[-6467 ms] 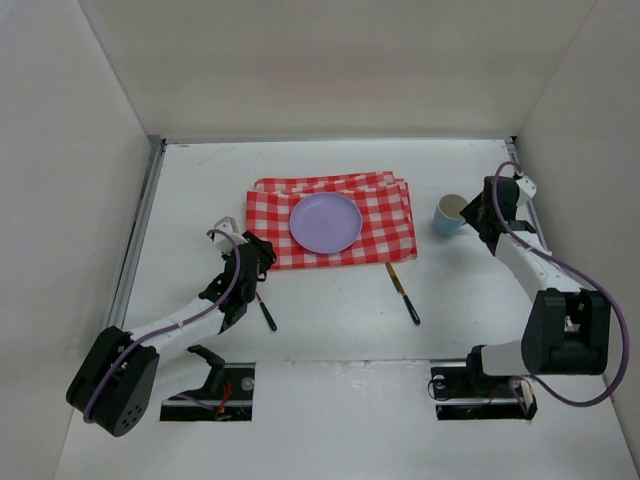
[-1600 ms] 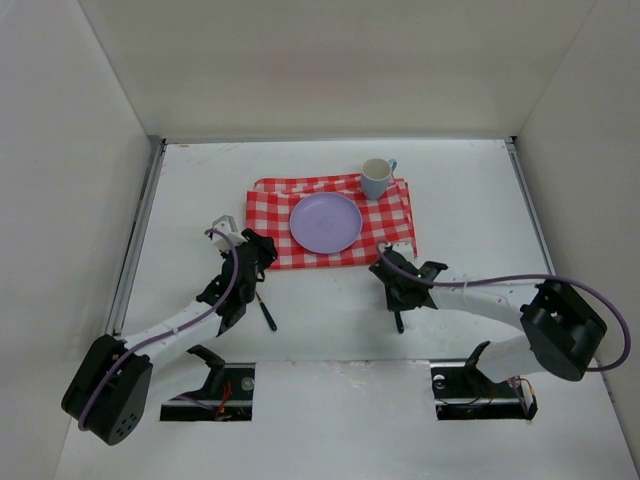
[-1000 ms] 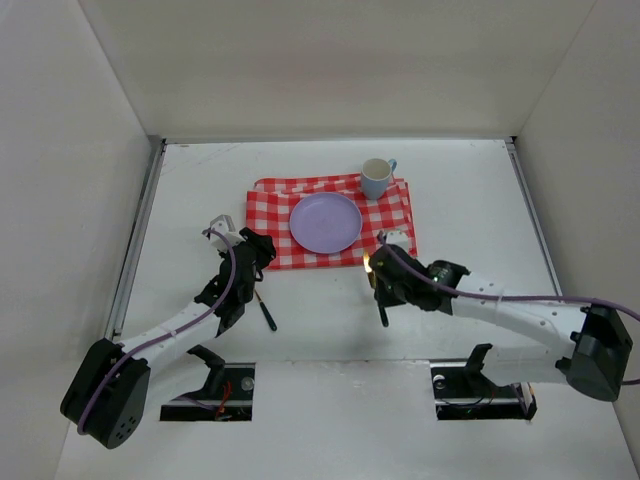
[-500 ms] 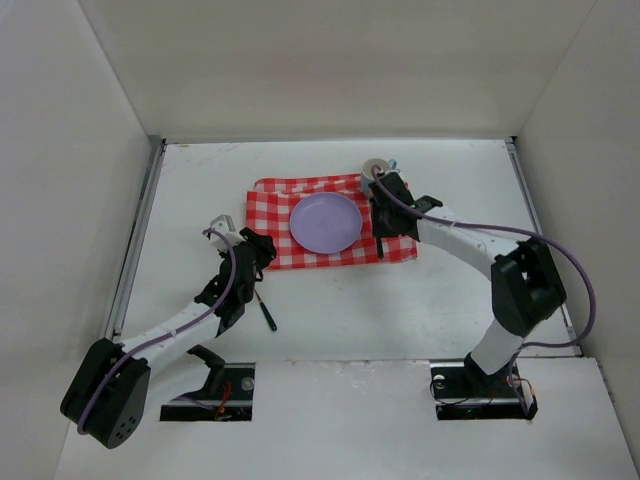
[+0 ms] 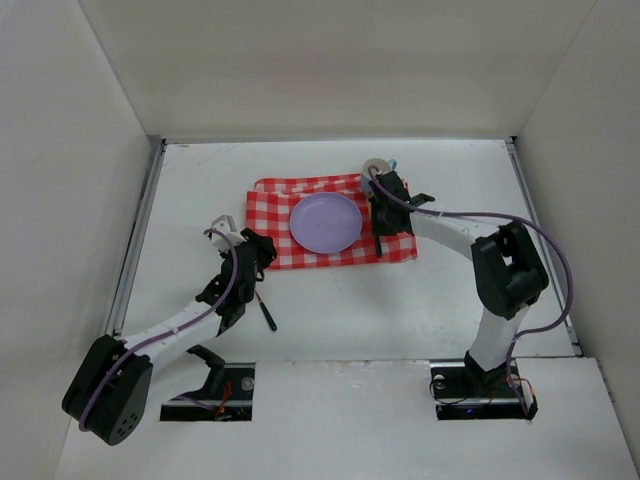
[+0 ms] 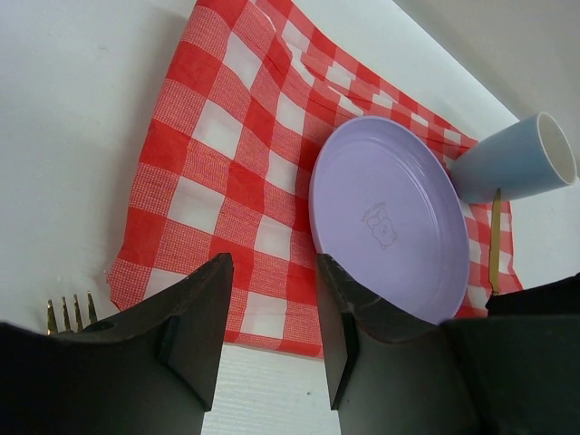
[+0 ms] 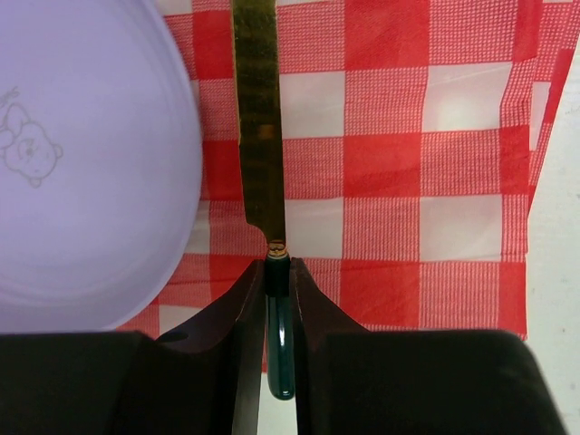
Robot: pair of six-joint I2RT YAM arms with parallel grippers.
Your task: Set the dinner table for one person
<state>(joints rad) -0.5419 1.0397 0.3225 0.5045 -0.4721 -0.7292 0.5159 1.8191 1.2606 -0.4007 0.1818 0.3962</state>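
- Where you look down from above, the dinner table is the flat matte-white top under both arms. It runs from the near edge back to the tall white panels, with a thin metal rail along its left side.
- On its middle lies a checked cloth of woven red and white squares, folded, with slightly rumpled edges.
- A round lilac plate sits on the cloth, smooth and shallow-rimmed. At its centre you can make out a small outlined cartoon bear (any lettering there is too small to read).
- A pale blue cup with a cream inside stands at the cloth's far right edge, just beside the plate.
- Your right gripper is pinched tight on a knife. The glossy dark green handle sits between the fingers. The flat gold blade lies over the cloth, just right of the plate, with its tip toward the cup.
- Your left gripper has its jaws apart, with cloth and bare tabletop showing in the gap. It hangs at the cloth's near left corner.
- The gold tines of a fork peek out beside one of its fingers, over the bare white tabletop.
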